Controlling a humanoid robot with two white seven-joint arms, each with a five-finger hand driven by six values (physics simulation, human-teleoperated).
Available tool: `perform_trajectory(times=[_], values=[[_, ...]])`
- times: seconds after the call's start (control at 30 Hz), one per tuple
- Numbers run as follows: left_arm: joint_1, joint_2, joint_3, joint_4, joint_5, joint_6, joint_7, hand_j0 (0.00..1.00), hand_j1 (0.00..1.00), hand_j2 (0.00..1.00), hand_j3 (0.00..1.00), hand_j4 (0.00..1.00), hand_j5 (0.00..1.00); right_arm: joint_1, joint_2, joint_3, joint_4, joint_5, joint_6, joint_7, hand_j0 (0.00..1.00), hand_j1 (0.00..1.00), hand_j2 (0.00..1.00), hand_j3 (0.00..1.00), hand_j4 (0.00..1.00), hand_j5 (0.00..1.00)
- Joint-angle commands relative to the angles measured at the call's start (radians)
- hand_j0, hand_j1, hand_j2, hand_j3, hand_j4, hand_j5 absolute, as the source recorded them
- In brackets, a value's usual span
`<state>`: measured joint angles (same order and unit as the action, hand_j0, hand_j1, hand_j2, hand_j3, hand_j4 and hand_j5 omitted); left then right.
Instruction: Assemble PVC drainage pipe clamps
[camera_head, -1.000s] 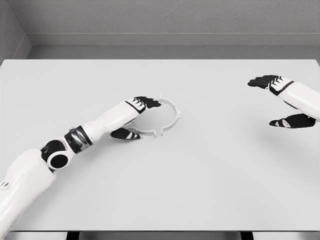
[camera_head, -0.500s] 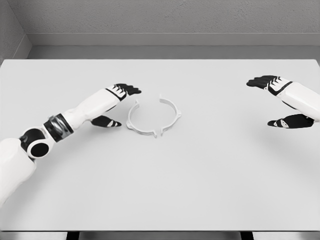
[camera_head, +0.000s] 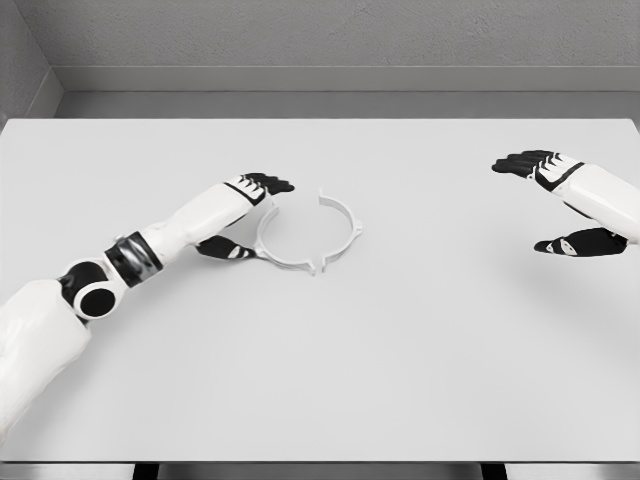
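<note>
Two white half-ring clamp pieces lie on the white table (camera_head: 400, 350), facing each other as a broken circle. The left clamp half (camera_head: 275, 250) curves from the upper left round to the bottom. The right clamp half (camera_head: 347, 222) curves from the top round to the lower right. My left hand (camera_head: 245, 215) is at the left half's outer edge, fingers spread above it and thumb low beside it, holding nothing. My right hand (camera_head: 550, 205) hovers far off at the right edge, fingers spread, with nothing in it.
A grey wall (camera_head: 330, 40) runs behind the table's far edge. The table's front edge crosses the bottom of the head view.
The left hand pulled back to the left off the clamp ring, then moved right again to the left half's edge. The clamp pieces and the right hand stayed put.
</note>
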<state>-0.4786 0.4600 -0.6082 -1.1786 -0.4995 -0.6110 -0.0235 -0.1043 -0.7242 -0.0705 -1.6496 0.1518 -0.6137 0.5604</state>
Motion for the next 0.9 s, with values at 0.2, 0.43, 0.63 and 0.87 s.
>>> perform_trajectory(times=[0.2, 0.43, 0.63, 0.87], values=[[0.002, -0.018, 0.001, 0.0, 0.006, 0.0, 0.001, 1.0, 1.0, 1.0, 1.0, 1.0, 1.0, 0.0, -0.001, 0.0, 0.001, -0.008, 0.003, -0.001, 1.0, 1.0, 1.0, 1.0, 1.0, 1.0], [0.006, -0.027, 0.001, -0.003, 0.004, 0.0, 0.001, 1.0, 1.0, 1.0, 1.0, 1.0, 1.0, 0.0, -0.001, 0.0, 0.001, -0.008, 0.003, -0.001, 1.0, 1.0, 1.0, 1.0, 1.0, 1.0], [0.006, -0.035, 0.004, -0.003, 0.004, 0.0, 0.001, 1.0, 1.0, 1.0, 1.0, 1.0, 1.0, 0.0, -0.001, 0.0, -0.002, -0.008, 0.003, -0.001, 1.0, 1.0, 1.0, 1.0, 1.0, 1.0], [0.002, -0.021, 0.01, 0.002, 0.007, 0.0, 0.001, 1.0, 1.0, 1.0, 1.0, 1.0, 1.0, 0.002, -0.001, -0.005, -0.002, -0.008, 0.003, -0.001, 1.0, 1.0, 1.0, 1.0, 1.0, 1.0]])
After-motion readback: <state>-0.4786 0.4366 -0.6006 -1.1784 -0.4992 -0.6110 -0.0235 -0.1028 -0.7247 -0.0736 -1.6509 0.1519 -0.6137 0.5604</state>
